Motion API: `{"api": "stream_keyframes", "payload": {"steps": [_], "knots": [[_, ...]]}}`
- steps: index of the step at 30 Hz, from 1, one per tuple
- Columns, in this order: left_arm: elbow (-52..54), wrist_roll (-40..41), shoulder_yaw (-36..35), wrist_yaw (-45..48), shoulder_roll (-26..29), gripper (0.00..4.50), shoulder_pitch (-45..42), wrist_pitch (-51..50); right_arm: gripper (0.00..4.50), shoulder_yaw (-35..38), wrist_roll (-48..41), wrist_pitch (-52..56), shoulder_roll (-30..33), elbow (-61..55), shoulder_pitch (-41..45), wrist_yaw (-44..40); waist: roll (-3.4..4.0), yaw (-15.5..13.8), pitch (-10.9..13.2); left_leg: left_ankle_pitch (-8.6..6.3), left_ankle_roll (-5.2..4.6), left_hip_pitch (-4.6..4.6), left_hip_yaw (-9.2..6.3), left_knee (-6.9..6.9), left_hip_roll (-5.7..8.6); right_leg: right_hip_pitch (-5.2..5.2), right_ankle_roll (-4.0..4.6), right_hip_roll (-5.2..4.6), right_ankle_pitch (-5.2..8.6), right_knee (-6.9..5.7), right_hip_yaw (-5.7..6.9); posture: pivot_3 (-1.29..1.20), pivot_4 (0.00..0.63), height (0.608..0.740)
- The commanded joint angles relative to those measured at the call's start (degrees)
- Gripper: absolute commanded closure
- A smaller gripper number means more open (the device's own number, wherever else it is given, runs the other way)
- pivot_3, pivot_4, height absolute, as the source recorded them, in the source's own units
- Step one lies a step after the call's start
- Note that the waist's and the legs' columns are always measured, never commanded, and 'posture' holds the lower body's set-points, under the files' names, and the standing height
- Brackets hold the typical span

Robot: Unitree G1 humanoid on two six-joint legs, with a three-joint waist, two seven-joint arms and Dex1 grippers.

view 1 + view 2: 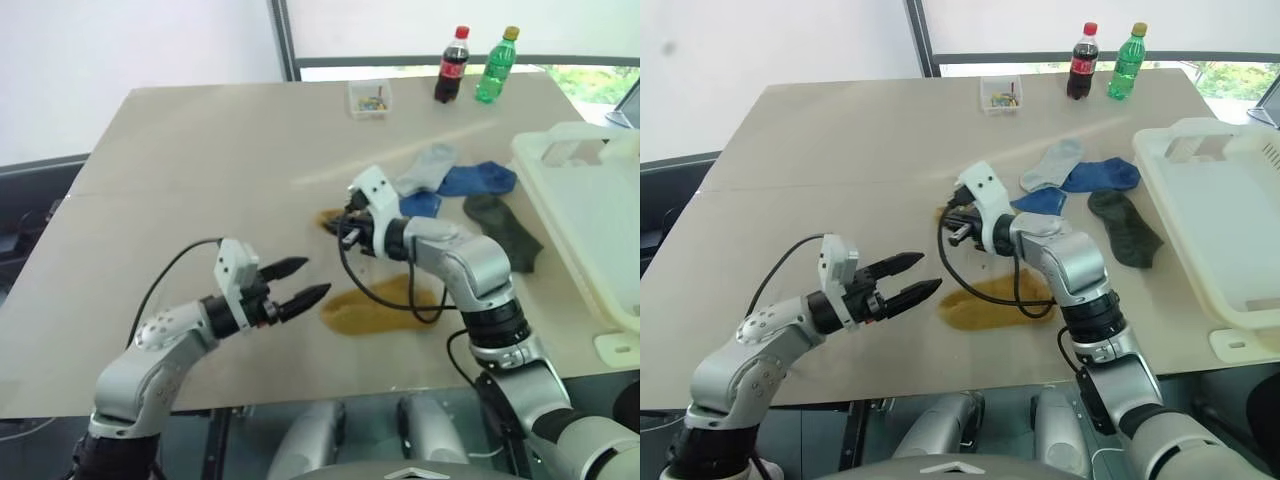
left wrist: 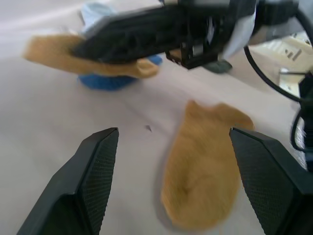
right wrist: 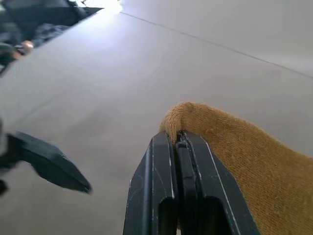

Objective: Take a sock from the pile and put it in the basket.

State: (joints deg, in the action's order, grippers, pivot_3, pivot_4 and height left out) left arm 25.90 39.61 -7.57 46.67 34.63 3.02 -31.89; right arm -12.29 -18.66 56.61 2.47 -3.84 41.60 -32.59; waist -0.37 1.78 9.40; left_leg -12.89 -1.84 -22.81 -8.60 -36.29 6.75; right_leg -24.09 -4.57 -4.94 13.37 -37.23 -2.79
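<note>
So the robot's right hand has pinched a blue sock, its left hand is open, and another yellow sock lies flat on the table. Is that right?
Not quite: the sock pinched in the right hand is mustard-yellow, not blue, as the right wrist view shows. The rest holds: the left hand is open, and another yellow sock lies flat on the table.

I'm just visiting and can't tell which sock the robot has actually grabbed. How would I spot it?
Start at the big cream basket, then move left past the blue and grey socks. The held sock is mustard-yellow, pinched by the right gripper with shut fingers; its twin lies flat, untouched.
</note>
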Motion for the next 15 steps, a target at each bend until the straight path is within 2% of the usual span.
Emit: {"api": "stream_keyframes", "payload": {"steps": [1,9,14,15], "knots": [[3.41,3.24,-2.76,2.37,2.05,0.66,2.66,-0.85,4.45,-2.11,-1.37,-0.77,-1.94,2.72,0.47,-1.49,0.01,0.19,0.01,-0.01,-0.02,0.01,0.0,0.0,0.0,0.0,0.0,0.0,0.0,-0.01,0.0,0.0,0.15,0.74],[5.89,6.01,-4.58,4.46,4.31,0.66,7.2,-1.46,4.45,-5.52,-2.74,-1.23,-6.51,11.86,1.67,-5.25,0.03,0.54,0.01,-0.06,-0.09,0.06,0.02,0.01,0.0,-0.04,0.01,0.01,0.01,-0.13,-0.03,0.0,0.15,0.74],[6.64,6.96,-5.18,4.2,4.79,0.66,8.09,-1.57,4.45,-7.39,-0.13,-6.46,-7.95,17.01,2.95,-5.79,0.03,0.58,0.01,-0.09,-0.14,0.07,0.02,0.01,0.0,-0.08,0.01,0.02,0.01,-0.15,-0.03,0.0,0.15,0.74],[6.76,7.05,-5.26,4.0,4.79,0.66,8.18,-1.65,4.17,-7.66,0.18,-7.3,-7.95,17.66,2.98,-6.03,0.03,0.59,0.01,-0.1,-0.14,0.08,0.02,0.01,0.0,-0.08,0.01,0.02,0.01,-0.15,-0.03,0.0,0.15,0.74]]}}
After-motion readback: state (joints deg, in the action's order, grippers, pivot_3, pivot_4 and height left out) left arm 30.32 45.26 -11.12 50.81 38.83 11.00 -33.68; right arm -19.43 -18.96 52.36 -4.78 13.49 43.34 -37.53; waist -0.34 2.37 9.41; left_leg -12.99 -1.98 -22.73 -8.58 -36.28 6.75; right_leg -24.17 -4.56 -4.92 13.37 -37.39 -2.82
